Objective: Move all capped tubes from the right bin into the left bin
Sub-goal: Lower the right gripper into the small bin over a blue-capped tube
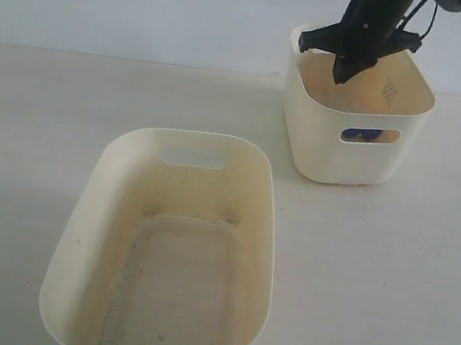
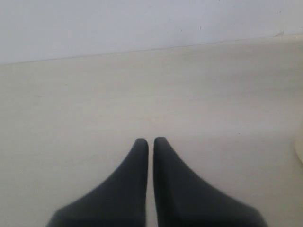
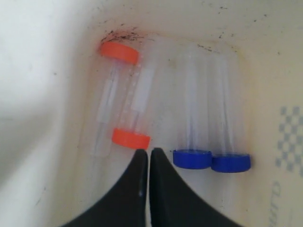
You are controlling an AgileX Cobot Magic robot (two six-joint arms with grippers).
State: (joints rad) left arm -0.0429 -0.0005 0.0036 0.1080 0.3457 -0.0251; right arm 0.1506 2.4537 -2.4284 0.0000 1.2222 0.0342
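pale bench [image 1: 44,116]: left bin [image 1: 81,221] empty, four capped tubes [image 3: 191,109] lying in the right bin [image 1: 317,149] by the far edge. my right tool [image 3: 149,150] hangs above, pressed together, empty; first pick needs it spread.

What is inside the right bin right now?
Four capped tubes lie inside the right bin: two orange caps, two blue caps. The shut right end effector hangs over them, empty, hiding anything directly beneath it.
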